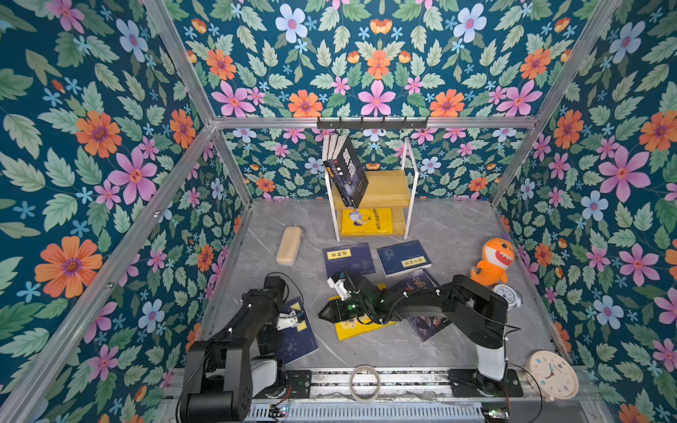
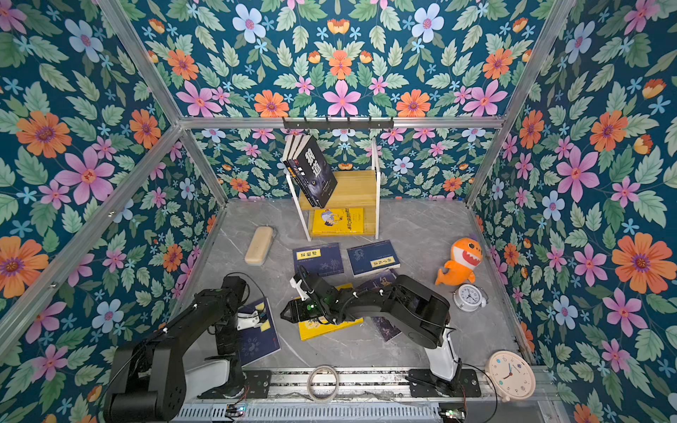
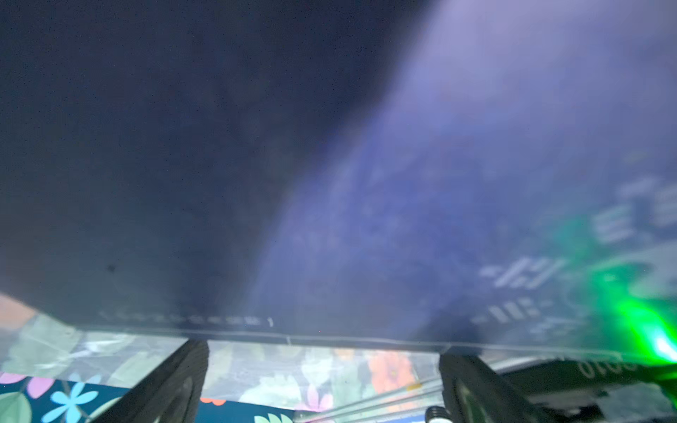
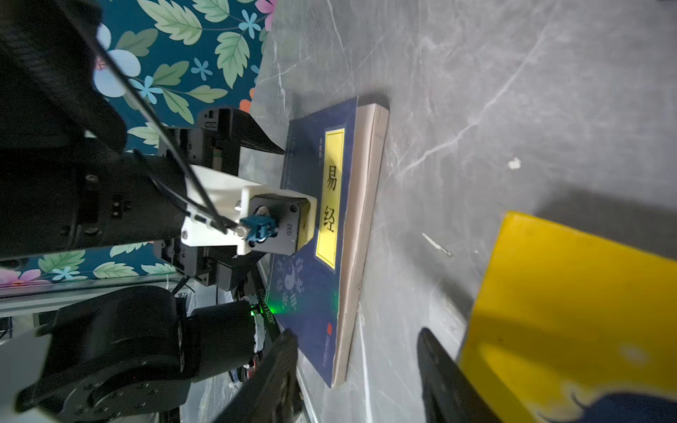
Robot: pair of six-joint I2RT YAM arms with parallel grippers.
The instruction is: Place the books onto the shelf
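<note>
The shelf (image 1: 388, 188) (image 2: 357, 190) stands at the back centre. Dark books (image 1: 350, 172) lean on its upper board, and a yellow book (image 1: 366, 221) lies on the lower one. Two navy books (image 1: 348, 258) (image 1: 403, 256) lie flat in front of it. Under my right arm are a yellow book (image 1: 351, 329) (image 4: 571, 311) and a dark book (image 1: 426, 326). My right gripper (image 1: 322, 315) (image 4: 357, 333) is open and low over the table, with nothing between its fingers. It points at a navy book (image 1: 298, 340) (image 4: 315, 278) (image 3: 329, 183). My left gripper (image 1: 280, 324) (image 3: 322, 351) is wide open at that book's edge.
A beige case (image 1: 289, 245) lies left of the shelf. An orange shark plush (image 1: 492, 262) and a small alarm clock (image 1: 507, 295) sit at the right, with a cream clock (image 1: 551, 373) at the front right. A tape roll (image 1: 364, 382) rests on the front rail. A black hook rail (image 1: 372, 123) hangs above the shelf.
</note>
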